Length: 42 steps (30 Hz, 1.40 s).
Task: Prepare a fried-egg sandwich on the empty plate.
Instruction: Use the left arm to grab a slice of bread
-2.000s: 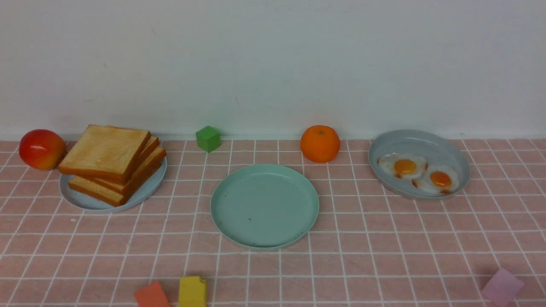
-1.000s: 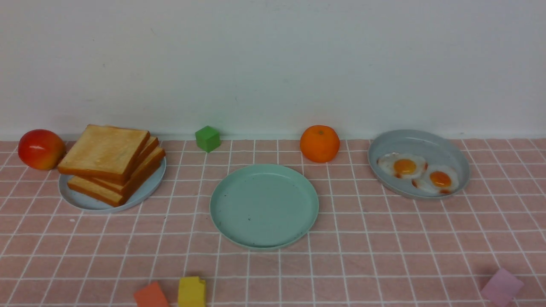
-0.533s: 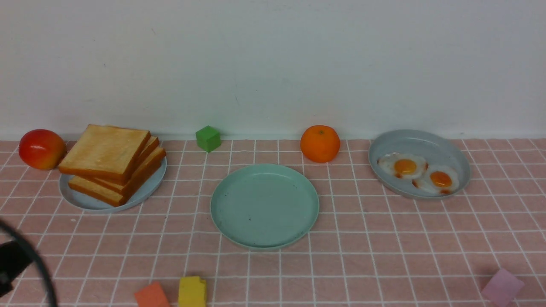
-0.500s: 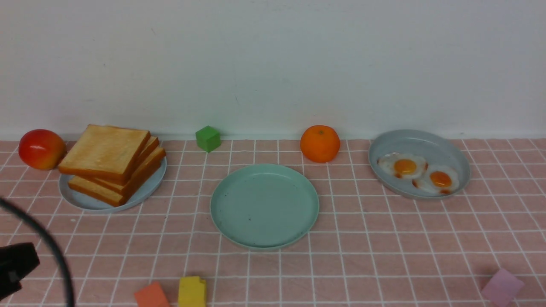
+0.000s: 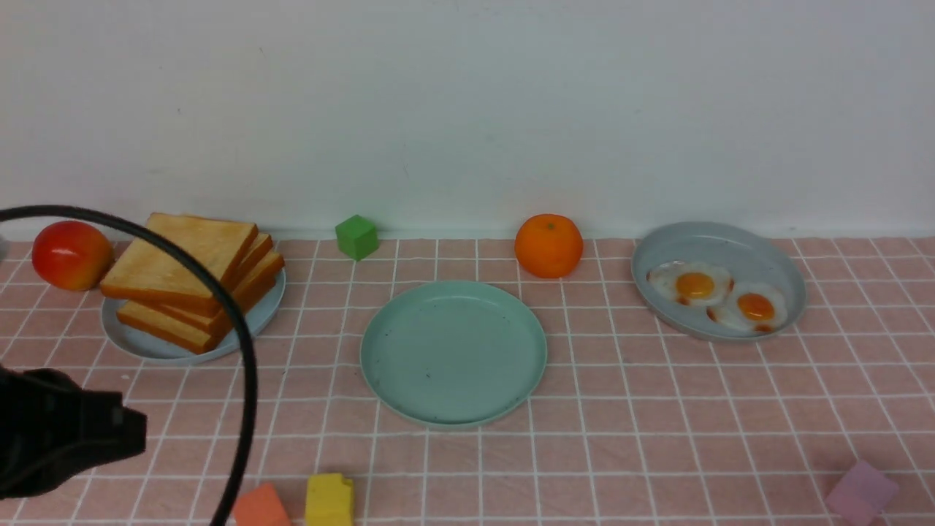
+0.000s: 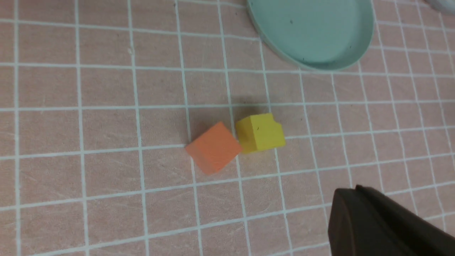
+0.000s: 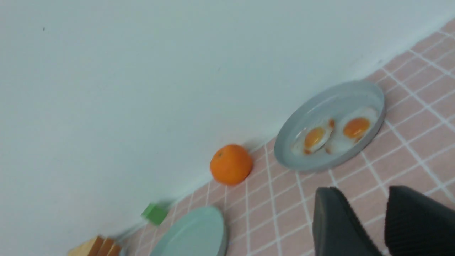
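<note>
The mint-green empty plate (image 5: 453, 354) lies at the table's middle with nothing on it; it also shows in the left wrist view (image 6: 312, 32). A pile of golden toast slices (image 5: 182, 277) sits on a pale blue plate (image 5: 256, 321) at the left. Two fried eggs (image 5: 694, 285) (image 5: 754, 307) lie in a grey plate (image 5: 719, 234) at the right. My left gripper (image 5: 88, 435) is well above the table at the near left, in front of the toast; its wrist view shows one dark mass (image 6: 355, 192) with no visible gap. My right gripper (image 7: 364, 190) is open and empty, short of the eggs (image 7: 314, 137).
An orange (image 5: 548, 246) and a green cube (image 5: 356, 237) stand by the back wall, an apple (image 5: 69, 256) left of the toast. Orange (image 5: 259, 508) and yellow (image 5: 329, 500) blocks lie at the near edge, a pink block (image 5: 860, 491) near right. A black cable (image 5: 241, 343) arcs before the toast.
My left arm has come into the front view from the lower left and moved up and rightward; its cable loop now crosses the toast pile. Plates and food have not moved.
</note>
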Each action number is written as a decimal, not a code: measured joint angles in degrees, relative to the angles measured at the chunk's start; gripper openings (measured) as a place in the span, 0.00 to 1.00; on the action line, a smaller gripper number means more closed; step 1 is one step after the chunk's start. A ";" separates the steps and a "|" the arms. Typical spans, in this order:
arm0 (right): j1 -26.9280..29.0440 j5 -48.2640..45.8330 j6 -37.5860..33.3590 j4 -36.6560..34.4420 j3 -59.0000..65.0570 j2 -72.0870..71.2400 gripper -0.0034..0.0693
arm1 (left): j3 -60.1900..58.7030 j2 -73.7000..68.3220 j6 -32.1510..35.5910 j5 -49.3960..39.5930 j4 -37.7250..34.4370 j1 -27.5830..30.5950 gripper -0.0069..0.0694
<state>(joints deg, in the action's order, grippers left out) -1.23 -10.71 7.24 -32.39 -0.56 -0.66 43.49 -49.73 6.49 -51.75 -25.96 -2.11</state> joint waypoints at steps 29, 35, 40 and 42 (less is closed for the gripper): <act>-6.75 -44.46 -17.84 15.16 -48.91 19.59 0.12 | 46.77 -55.94 -8.15 -7.45 25.05 -4.63 0.07; -6.75 -43.15 -17.85 15.27 -48.91 19.59 0.13 | 47.98 -58.93 -5.14 -4.88 30.26 -3.71 0.17; -6.75 -41.27 -17.85 14.72 -48.91 20.08 0.14 | 48.12 -60.80 -4.94 -0.31 31.87 -3.71 0.34; -6.75 -40.74 -18.34 12.92 -48.91 21.34 0.14 | 48.19 -62.43 -4.88 1.53 32.30 -3.71 0.46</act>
<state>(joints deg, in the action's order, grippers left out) -7.98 -51.45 -11.10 -19.47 -49.47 20.68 91.69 -112.16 1.61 -50.22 6.34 -5.82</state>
